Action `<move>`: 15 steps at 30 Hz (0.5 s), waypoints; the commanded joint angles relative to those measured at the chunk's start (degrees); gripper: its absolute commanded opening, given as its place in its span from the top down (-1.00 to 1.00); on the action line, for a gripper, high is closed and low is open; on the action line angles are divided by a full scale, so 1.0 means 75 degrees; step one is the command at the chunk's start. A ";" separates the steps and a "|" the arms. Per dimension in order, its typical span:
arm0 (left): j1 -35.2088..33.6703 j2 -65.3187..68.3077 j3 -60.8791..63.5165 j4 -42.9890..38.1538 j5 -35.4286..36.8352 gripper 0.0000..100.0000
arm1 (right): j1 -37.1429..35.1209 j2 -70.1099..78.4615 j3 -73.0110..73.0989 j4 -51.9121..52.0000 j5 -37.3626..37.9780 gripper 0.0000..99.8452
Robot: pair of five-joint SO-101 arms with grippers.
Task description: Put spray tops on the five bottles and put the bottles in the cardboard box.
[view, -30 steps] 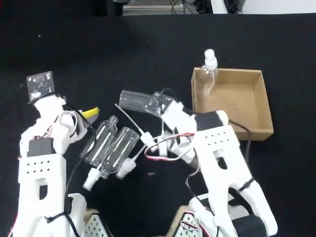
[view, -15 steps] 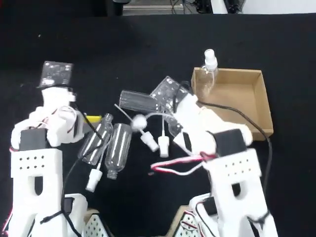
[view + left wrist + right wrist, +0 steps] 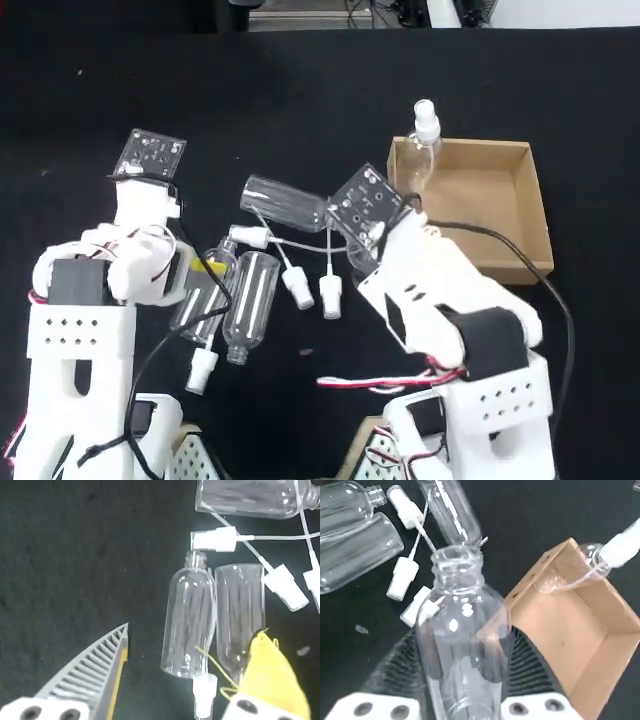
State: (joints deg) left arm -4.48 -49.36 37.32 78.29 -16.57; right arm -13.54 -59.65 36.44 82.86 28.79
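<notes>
A: Two bottles [image 3: 189, 600] lie side by side under the left gripper [image 3: 192, 630]. Its jaws are spread and empty. If it closes there, a finger may wedge between them and roll one away.
B: And the loose spray tops [image 3: 298, 285]?
A: Their tubes cross, so lifting one could drag another.
B: On the right?
A: The right gripper [image 3: 462, 675] pinches an uncapped bottle [image 3: 462, 610] near the cardboard box [image 3: 540, 215]. Smooth plastic may slip. The left arm bends over the lying bottles, and the right arm stretches up beside the box.
</notes>
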 commanded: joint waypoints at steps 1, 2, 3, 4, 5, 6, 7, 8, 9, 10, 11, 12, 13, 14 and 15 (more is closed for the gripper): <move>-0.0393 -0.0035 -0.0404 0.0059 -0.0047 0.29 | 0.0141 -0.0287 -0.0463 -0.0035 -0.0047 0.98; -0.0486 -0.0023 -0.0404 0.0059 -0.0023 0.29 | 0.0152 -0.0287 -0.0463 0.0035 -0.0047 0.98; -0.0510 0.0035 -0.0404 0.0059 0.0012 0.29 | 0.0164 -0.0287 -0.0486 0.0105 -0.0047 0.98; -0.0510 0.0059 -0.0404 0.0059 0.0059 0.29 | 0.0164 -0.0287 -0.0486 0.0164 -0.0047 0.98; -0.0510 0.0070 -0.0381 0.0047 0.0246 0.29 | 0.0164 -0.0287 -0.0486 0.0223 -0.0047 0.98; -0.0522 0.0082 -0.0334 -0.0105 0.0457 0.29 | 0.0164 -0.0287 -0.0498 0.0293 -0.0047 0.98; -0.0580 0.0117 -0.0275 -0.0340 0.0645 0.29 | 0.0164 -0.0287 -0.0498 0.0340 -0.0047 0.98; -0.0662 0.0188 -0.0264 -0.0492 0.0715 0.29 | 0.0164 -0.0287 -0.0475 0.0352 -0.0059 0.98; -0.0873 0.0305 -0.0264 -0.0621 0.0821 0.29 | 0.0164 -0.0287 -0.0451 0.0352 -0.0059 0.98; -0.1073 0.0481 -0.0264 -0.0656 0.0832 0.29 | 0.0164 -0.0264 -0.0404 0.0352 -0.0117 0.98; -0.1213 0.0703 -0.0264 -0.0633 0.0797 0.29 | 0.0164 -0.0275 -0.0322 0.0340 -0.0234 0.98; -0.1284 0.0996 -0.0264 -0.0610 0.0715 0.29 | 0.0152 -0.0275 -0.0252 0.0340 -0.0293 0.98; -0.1295 0.1301 -0.0287 -0.0422 0.0445 0.29 | 0.0129 -0.0275 -0.0170 0.0352 -0.0328 0.98; -0.1225 0.1629 -0.0334 -0.0094 -0.0035 0.29 | 0.0129 -0.0275 -0.0088 0.0316 -0.0328 0.98; -0.1119 0.1946 -0.0404 0.0281 -0.0680 0.29 | 0.0129 -0.0275 -0.0029 0.0281 -0.0316 0.98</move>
State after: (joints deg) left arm -13.10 -41.89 37.32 75.03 -11.91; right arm -13.54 -60.53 36.44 85.14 26.86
